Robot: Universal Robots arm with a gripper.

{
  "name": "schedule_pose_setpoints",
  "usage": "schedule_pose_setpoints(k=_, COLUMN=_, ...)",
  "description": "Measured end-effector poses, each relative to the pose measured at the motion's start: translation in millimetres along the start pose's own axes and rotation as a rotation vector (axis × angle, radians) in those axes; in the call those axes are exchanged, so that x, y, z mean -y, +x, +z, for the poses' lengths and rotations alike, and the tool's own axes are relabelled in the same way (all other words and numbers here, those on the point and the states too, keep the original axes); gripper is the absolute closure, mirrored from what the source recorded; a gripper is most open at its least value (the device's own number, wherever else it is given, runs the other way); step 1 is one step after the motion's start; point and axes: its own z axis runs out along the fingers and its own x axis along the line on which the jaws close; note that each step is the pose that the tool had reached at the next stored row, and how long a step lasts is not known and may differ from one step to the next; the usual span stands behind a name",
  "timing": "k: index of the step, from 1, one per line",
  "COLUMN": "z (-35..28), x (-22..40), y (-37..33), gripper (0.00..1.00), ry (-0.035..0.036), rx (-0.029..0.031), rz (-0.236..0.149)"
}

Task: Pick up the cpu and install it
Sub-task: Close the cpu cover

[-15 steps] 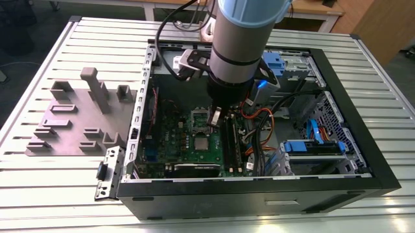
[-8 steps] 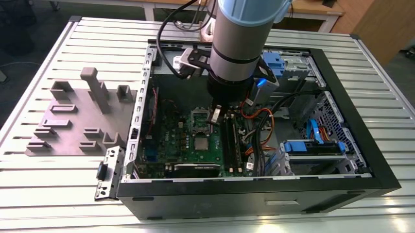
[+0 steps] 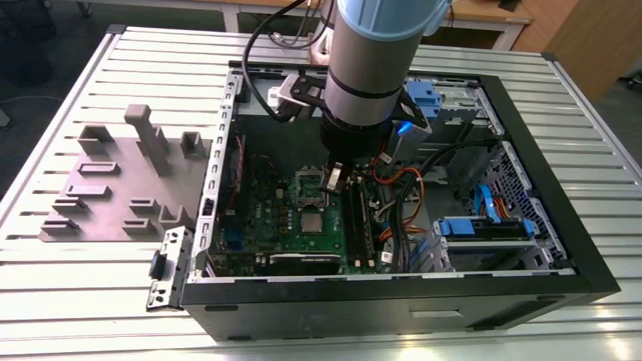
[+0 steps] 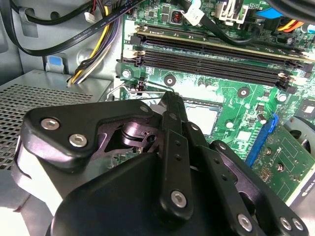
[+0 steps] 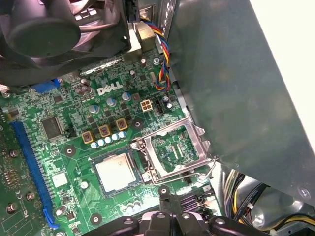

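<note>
gripper (image 3: 335, 184): fingers pinched together, holding nothing, low over the green motherboard (image 3: 286, 218) inside the open case (image 3: 401, 301) | cpu (image 5: 115, 170): flat in its socket, free of the fingers; exterior view, 7 o'clock from the gripper | metal socket frame (image 5: 173, 147): open, just beside the cpu

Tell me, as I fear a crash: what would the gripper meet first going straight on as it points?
Probably the rectangular silver metal socket frame, beside the square silver-grey cpu; depth unclear.
</note>
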Motion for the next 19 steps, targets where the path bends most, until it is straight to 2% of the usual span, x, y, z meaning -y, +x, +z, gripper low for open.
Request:
schedule_pose_setpoints(k=3, z=0.2, x=0.0, y=0.0, gripper=0.89, ry=0.0000, rx=0.0001, rz=0.000)
schedule_pose_setpoints(k=6, z=1.9, x=-0.1, y=-0.5, gripper=0.89, ry=-0.0076, rx=0.0184, rz=-0.002)
schedule_pose_setpoints(k=7, z=2.4, x=-0.2, y=-0.6, gripper=0.89, ry=-0.0086, rx=0.0212, rz=-0.002)
schedule_pose_setpoints(k=10, z=3.0, x=-0.2, y=-0.6, gripper=0.89, ry=-0.0089, rx=0.0210, rz=-0.004)
schedule_pose_setpoints(k=14, z=3.7, x=-0.1, y=-0.5, gripper=0.89, ry=-0.0098, rx=0.0199, rz=-0.046)
schedule_pose_setpoints(k=19, z=3.9, x=-0.1, y=-0.5, gripper=0.89, ry=-0.0091, rx=0.0203, rz=-0.047)
